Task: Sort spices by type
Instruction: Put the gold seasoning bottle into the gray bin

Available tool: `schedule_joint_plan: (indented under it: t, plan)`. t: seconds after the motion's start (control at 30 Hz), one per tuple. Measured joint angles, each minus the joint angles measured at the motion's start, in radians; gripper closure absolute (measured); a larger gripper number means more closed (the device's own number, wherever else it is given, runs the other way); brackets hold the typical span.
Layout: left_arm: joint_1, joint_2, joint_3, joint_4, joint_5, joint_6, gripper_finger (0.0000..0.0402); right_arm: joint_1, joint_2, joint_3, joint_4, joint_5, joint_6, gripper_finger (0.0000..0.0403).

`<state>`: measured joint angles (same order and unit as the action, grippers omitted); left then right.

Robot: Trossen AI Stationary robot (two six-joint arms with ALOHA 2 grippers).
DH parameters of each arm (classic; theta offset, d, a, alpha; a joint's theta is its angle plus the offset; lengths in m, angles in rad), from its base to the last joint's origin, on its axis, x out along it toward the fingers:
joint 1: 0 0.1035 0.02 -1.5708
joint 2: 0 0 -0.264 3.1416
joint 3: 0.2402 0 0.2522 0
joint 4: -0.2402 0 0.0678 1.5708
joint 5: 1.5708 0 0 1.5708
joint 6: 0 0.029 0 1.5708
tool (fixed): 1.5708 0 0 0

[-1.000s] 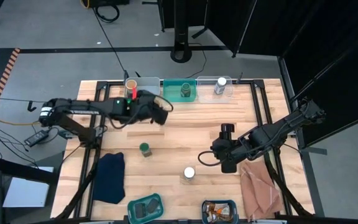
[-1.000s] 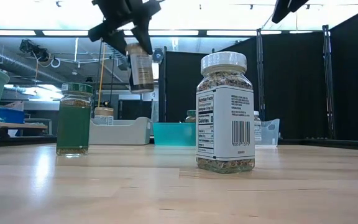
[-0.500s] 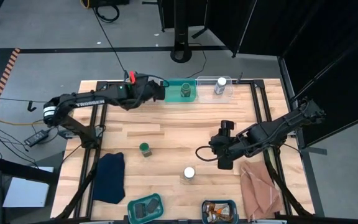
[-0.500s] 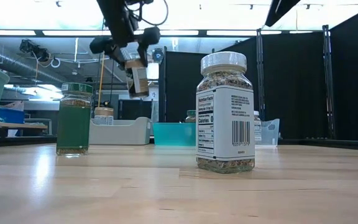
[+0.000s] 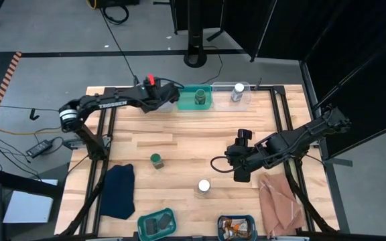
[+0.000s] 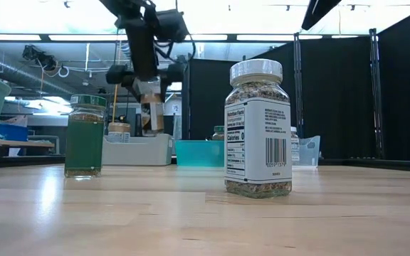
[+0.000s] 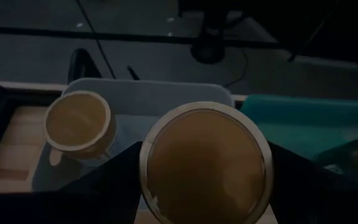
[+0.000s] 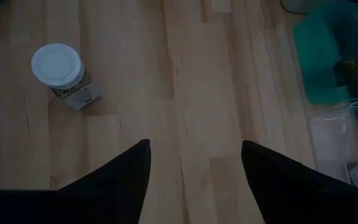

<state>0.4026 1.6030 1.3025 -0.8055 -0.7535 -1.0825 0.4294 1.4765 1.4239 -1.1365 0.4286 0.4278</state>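
Two tan tops: one jar [image 7: 205, 163] is clamped in my left gripper [image 5: 158, 96], the other tan-topped jar [image 7: 79, 124] already stands in the grey bin [image 7: 148, 96] below me.
Where I am: at about 11 o'clock on the desk [image 5: 186, 150], hanging over the grey bin, first in the far row.
Grip check: fingers wide but pressed on either side of the held jar, which looks upright in the low view.
Step in hand: as I judge it, lower this one in beside its twin.
How to do it well: I reckon I should come straight down into the bare part of the bin, clear of the standing jar and the bin wall, and let go only once the base is down.
Risk: a nudge could tip the twin over.
Right gripper [image 8: 194, 174]: fingers apart, holding nothing, waiting near 4 o'clock above bare wood.
Left to sort: white-topped jar [image 5: 204, 186] around 6 o'clock and green-topped jar [image 5: 155, 159] near 8 o'clock, both loose on the desk.
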Motion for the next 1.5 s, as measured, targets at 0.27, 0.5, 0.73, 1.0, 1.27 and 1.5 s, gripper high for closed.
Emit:
schedule_joint_plan:
  t: [0.27, 0.5, 0.73, 1.0, 1.27, 1.5]
  plan:
    - [0.042, 0.064, 0.0, 0.003, 0.037, -0.01, 0.0126, 0.0, 0.0, 0.0, 0.003, 0.0, 0.0, 0.0144]
    - [0.11, 0.102, 0.0, 0.009, 0.138, -0.002, 0.0126, 0.0, 0.0, 0.0, 0.007, 0.0, 0.0, 0.0144]
    - [0.152, 0.13, 0.0, 0.01, 0.219, -0.001, 0.0125, 0.0, 0.0, 0.0, 0.01, 0.0, 0.0, 0.0144]
    - [0.169, 0.164, 0.0, 0.029, 0.257, 0.002, 0.0125, 0.0, 0.0, 0.0, 0.017, 0.0, 0.0, 0.0144]
    - [0.172, 0.17, 0.002, 0.038, 0.26, 0.021, 0.0123, 0.0, 0.0, 0.0, 0.018, -0.001, 0.0, 0.0144]
    - [0.173, 0.173, 0.0, 0.03, 0.298, 0.088, 0.0094, 0.0, 0.0, 0.0, 0.018, -0.003, 0.0, 0.0143]
